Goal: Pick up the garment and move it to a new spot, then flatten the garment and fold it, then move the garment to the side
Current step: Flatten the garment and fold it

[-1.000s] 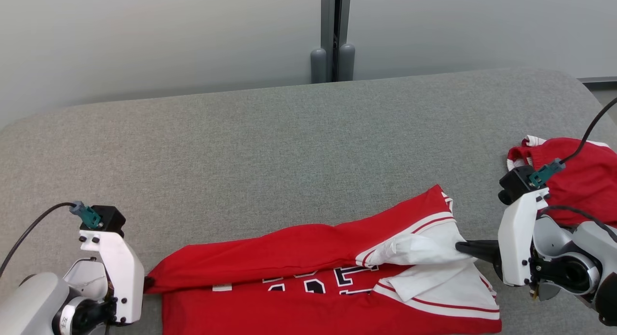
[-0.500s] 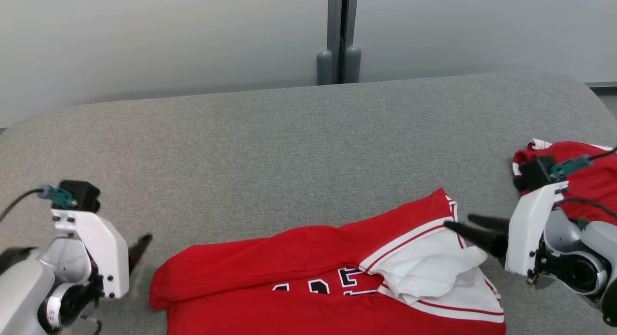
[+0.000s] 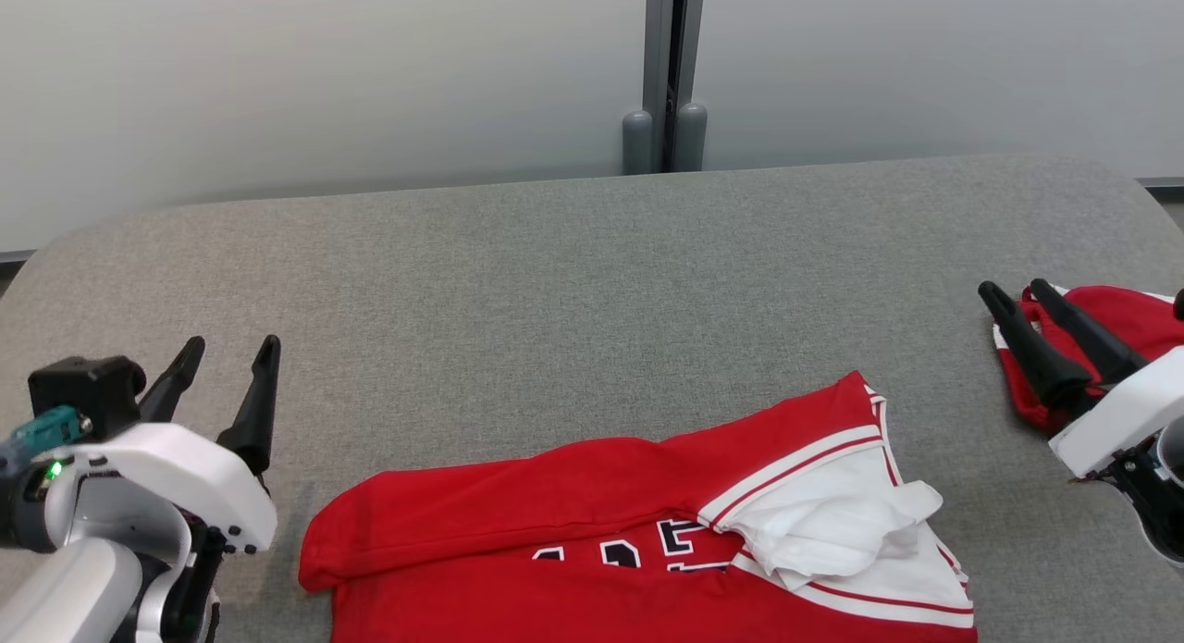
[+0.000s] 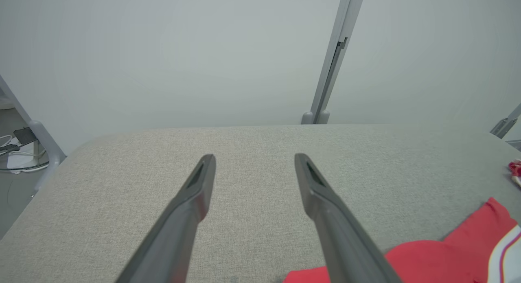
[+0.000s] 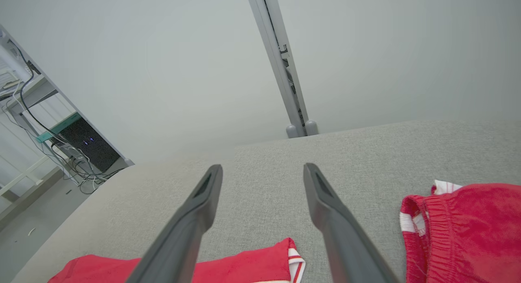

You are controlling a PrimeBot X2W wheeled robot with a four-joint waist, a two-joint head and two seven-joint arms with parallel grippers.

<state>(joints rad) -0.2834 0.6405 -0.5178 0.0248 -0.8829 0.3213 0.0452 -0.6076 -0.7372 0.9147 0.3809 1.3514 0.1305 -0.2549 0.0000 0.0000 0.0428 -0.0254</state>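
Note:
The garment [image 3: 592,504] is a red jersey with white trim and dark lettering. It lies folded lengthwise at the near middle of the grey table [image 3: 555,282], with a white flap rumpled at its right end. My left gripper [image 3: 231,344] is open, left of the garment and clear of it, fingers pointing away. In the left wrist view the left gripper [image 4: 253,156] is empty over bare table, with the garment [image 4: 447,250] at lower right. My right gripper [image 3: 1012,288] is open and empty to the garment's right. The right wrist view shows the right gripper [image 5: 262,167] above the garment's edge [image 5: 244,266].
A second red piece of clothing [image 3: 1119,315] with a ribbed waistband lies at the table's right edge, just behind my right gripper, seen also as the red piece [image 5: 468,226]. A grey post [image 3: 671,69] and pale wall stand behind the table. Bare tabletop stretches across the far half.
Both grippers opened and let go of the garment's ends, then drew outward and turned their fingers away. The garment stayed lying on the table. The head camera shifted slightly.

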